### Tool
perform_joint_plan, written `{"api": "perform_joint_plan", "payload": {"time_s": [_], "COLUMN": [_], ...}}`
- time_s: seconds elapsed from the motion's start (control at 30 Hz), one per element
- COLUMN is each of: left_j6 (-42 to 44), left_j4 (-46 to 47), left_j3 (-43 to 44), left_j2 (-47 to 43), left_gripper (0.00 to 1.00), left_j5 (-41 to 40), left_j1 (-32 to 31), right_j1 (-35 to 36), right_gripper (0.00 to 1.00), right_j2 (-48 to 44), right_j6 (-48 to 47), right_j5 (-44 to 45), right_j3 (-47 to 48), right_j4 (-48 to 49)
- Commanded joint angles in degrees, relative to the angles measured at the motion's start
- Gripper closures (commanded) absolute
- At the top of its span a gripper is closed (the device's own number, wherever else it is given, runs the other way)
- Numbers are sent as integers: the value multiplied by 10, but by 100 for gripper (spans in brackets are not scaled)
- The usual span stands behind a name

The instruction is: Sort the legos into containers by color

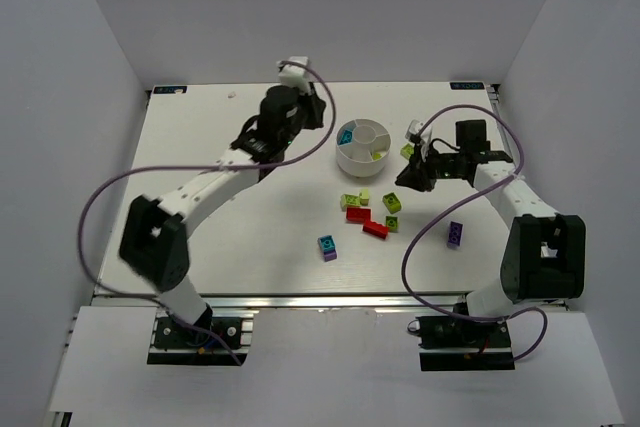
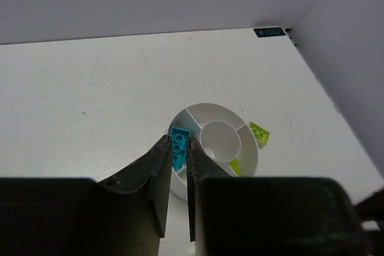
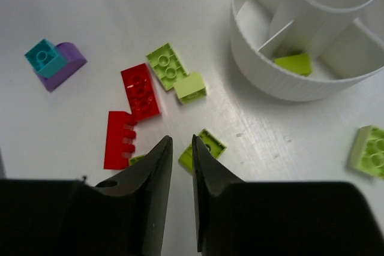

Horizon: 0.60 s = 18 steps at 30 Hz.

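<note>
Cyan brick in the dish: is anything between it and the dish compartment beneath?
Nothing visible does. The cyan brick lies in the left wedge of the dish. No other brick shows in that wedge, in either the wrist view or the top view.

white dish (image 1: 362, 147); cyan brick (image 2: 178, 146); red bricks (image 3: 140, 91); lime bricks (image 3: 167, 65); purple brick (image 1: 455, 235); white table (image 1: 250, 247).

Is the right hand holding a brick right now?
No, the right hand has nothing in its gap; a green brick lies loose on the table just past it.
</note>
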Motion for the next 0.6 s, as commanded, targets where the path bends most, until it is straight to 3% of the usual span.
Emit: {"api": "perform_joint_plan", "payload": {"time_s": [0.0,0.07,0.1,0.13,0.17,0.2,0.23,0.3,0.37,0.4,0.5,0.57], "left_j6": [-39,-63,-90,-105,-118,-144,-155,-184,-211,-217,-231,-227], "left_j4": [-21,-44,-66,-85,-93,-97,-98,-92,-82,-79,-76,-88], "left_j3": [-92,-132,-171,-191,-210,-248,-267,-322,-351,-362,-391,-394], "left_j2": [-128,-188,-206,-224,-256,-273,-290,-333,-357,-376,-399,-405], "left_gripper": [75,72,66,49,42,37,32,29,27,27,26,26], "left_j5": [-11,-7,-8,-13,-17,-20,-23,-30,-42,-46,-53,-58], "left_j1": [6,11,12,14,14,15,15,15,15,15,15,16], "right_j1": [-3,0,10,16,21,32,39,57,73,89,127,136], "right_gripper": [80,75,64,62,58,48,46,33,26,17,14,14], "right_j2": [-4,-3,0,2,6,9,10,14,16,21,48,63], "right_j6": [7,40,53,75,79,89,104,151,207,225,278,299], "right_j5": [6,46,64,100,112,147,169,203,270,288,400,419], "right_j3": [14,8,7,7,6,0,-5,-12,-26,-28,-23,-5], "right_j4": [-52,-46,-45,-46,-51,-52,-39,-23,16,29,58,63]}}
